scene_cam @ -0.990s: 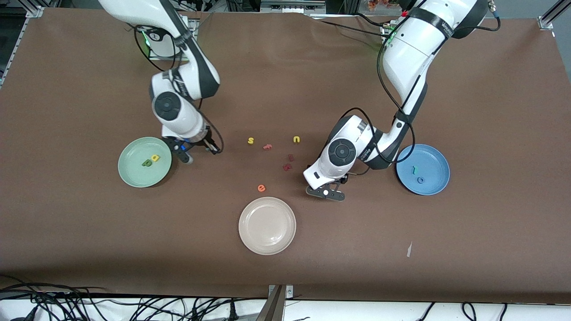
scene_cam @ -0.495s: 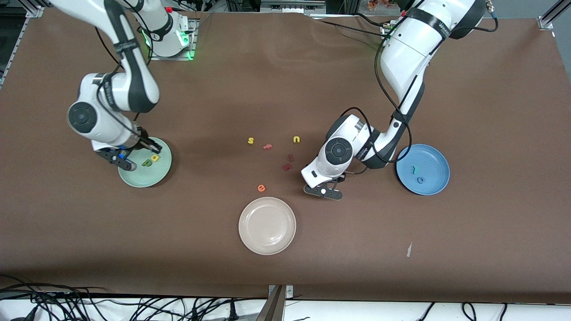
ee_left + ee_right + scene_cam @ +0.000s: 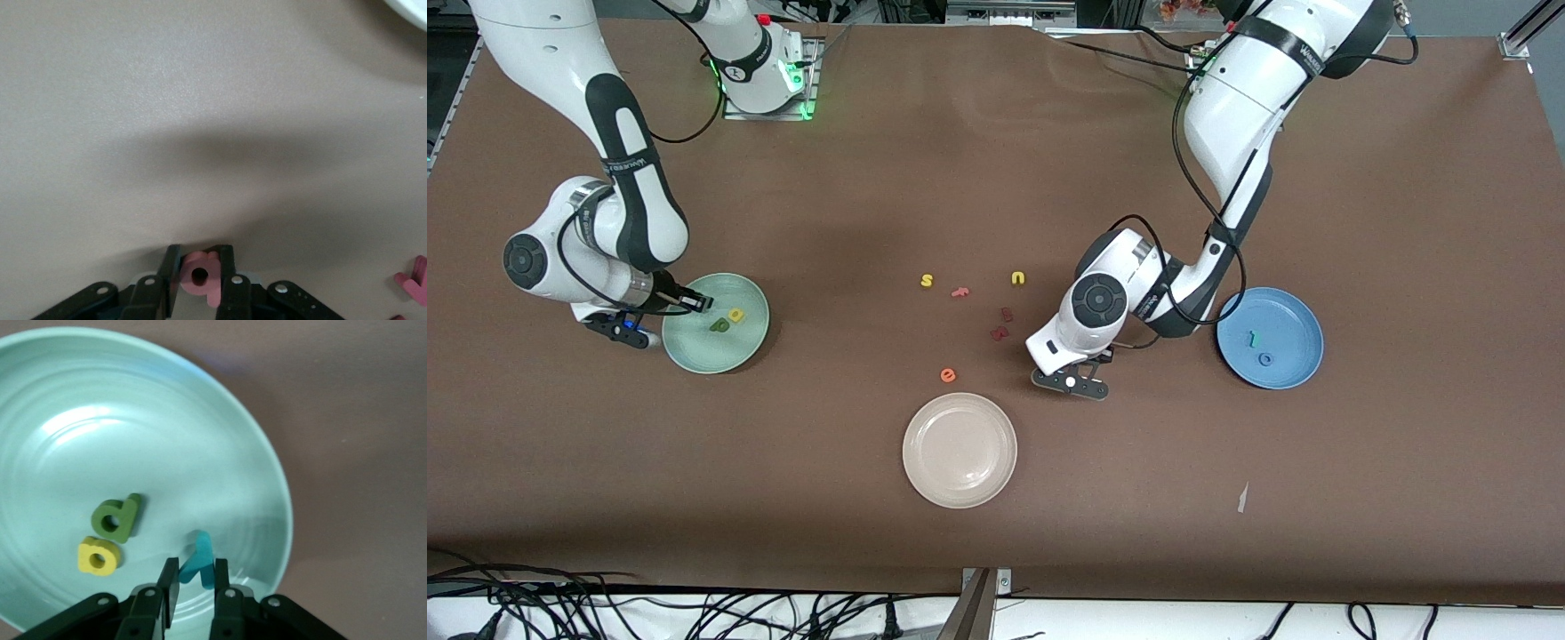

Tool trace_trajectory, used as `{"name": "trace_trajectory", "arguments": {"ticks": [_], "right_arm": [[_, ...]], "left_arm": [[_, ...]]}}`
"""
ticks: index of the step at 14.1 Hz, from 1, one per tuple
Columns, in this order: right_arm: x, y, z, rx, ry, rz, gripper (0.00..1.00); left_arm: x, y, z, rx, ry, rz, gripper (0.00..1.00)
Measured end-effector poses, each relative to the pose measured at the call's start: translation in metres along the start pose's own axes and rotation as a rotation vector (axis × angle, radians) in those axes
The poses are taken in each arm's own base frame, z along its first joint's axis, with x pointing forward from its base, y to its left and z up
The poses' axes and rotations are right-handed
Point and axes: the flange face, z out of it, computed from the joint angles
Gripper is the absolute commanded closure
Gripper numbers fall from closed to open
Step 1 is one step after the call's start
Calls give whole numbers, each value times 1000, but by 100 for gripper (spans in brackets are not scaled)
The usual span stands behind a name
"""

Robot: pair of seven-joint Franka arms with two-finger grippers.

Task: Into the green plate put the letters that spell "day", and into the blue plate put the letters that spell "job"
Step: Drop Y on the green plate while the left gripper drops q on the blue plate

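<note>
Both grippers clamp small foam letters
Left gripper (image 3: 200, 283) pinches pink b (image 3: 202, 277) (ring-shaped bowl); right gripper (image 3: 191, 587) holds teal y (image 3: 197, 561) over glossy green plate (image 3: 253, 453)

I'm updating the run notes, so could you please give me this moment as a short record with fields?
left gripper: low over the table, closing around the pink b
right gripper: over the green plate, shut on the teal y
green plate contents: green d, yellow a
blue plate contents: teal j, blue o
</note>
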Motion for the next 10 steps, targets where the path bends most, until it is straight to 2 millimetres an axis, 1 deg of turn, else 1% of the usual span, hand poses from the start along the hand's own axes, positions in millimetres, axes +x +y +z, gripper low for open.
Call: {"name": "trace_trajectory", "arguments": {"ticks": [2, 3, 4, 6, 7, 8, 10], "right_arm": [[1, -6, -3, 3, 8, -9, 0], [3, -7, -6, 6, 13, -10, 0], [4, -8, -10, 9, 18, -12, 0], [5, -13, -24, 24, 13, -20, 0], [4, -18, -35, 36, -2, -30, 0], [3, -24, -50, 51, -21, -42, 0], [3, -35, -88, 75, -65, -71, 0]], "left_arm": [[3, -4, -3, 1, 7, -7, 100], [7, -12, -8, 5, 5, -18, 100], [11, -24, -15, 15, -16, -25, 100], [18, -61, -38, 32, -58, 7, 100], [20, -83, -52, 37, -77, 29, 100], [21, -109, -68, 41, -101, 58, 100], [19, -166, -95, 39, -143, 126, 100]]}}
